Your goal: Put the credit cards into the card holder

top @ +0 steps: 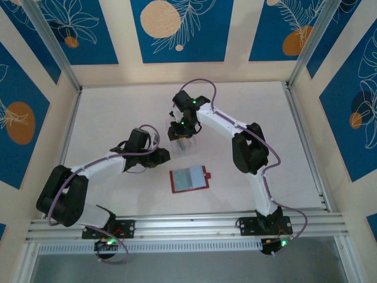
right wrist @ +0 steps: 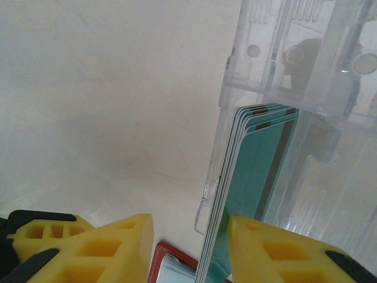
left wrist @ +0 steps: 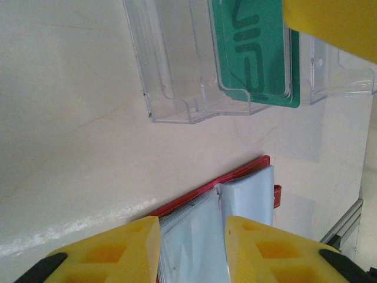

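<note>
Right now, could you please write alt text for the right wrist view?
Stacked thin teal-green cards stand in a clear plastic case beside one yellow finger of the open right gripper; a red wallet peeks in below.

- The claw (right wrist: 188, 242) stands with its yellow fingers (right wrist: 94, 247) apart, a clear gap between them.
- A stack of teal cards (right wrist: 259, 171) stands on edge just ahead of the claw; its near end reaches into the gap and lies close against one finger.
- The cards sit in a clear case (right wrist: 306, 71), which stretches ahead of that same finger.
- A red wallet (right wrist: 169, 258) corner shows below the gap.
- Pale table (right wrist: 106, 88) lies ahead of the other finger.
</note>
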Tool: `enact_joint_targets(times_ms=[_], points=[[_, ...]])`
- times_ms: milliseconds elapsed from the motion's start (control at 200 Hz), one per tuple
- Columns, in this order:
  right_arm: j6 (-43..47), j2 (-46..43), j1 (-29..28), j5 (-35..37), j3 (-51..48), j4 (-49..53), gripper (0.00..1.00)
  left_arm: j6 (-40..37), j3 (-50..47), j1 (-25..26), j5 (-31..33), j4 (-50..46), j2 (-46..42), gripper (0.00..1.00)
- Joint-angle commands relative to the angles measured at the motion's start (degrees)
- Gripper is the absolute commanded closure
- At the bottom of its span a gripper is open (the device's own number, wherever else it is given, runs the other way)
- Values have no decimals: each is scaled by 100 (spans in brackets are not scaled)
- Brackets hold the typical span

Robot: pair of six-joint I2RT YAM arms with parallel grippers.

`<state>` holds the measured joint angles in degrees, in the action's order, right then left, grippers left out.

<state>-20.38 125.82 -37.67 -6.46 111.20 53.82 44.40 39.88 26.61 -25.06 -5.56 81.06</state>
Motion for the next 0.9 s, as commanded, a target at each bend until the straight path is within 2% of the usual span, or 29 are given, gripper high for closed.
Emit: enact_joint_targets(times_ms=[0, 135, 530, 895], points=[[-10, -233, 21, -257, -28, 52, 63, -127, -53, -87, -87, -32, -31, 66], [-1, -242, 25, -286, -37, 43, 66, -134, -76, -95, -104, -24, -12, 66], [26, -214, 21, -145, 14, 112, 83, -146, -92, -130, -109, -14, -11, 66], [67, -294, 36, -36, 79, 225, 92, -160, -121, -158, -101, -19, -40, 66]])
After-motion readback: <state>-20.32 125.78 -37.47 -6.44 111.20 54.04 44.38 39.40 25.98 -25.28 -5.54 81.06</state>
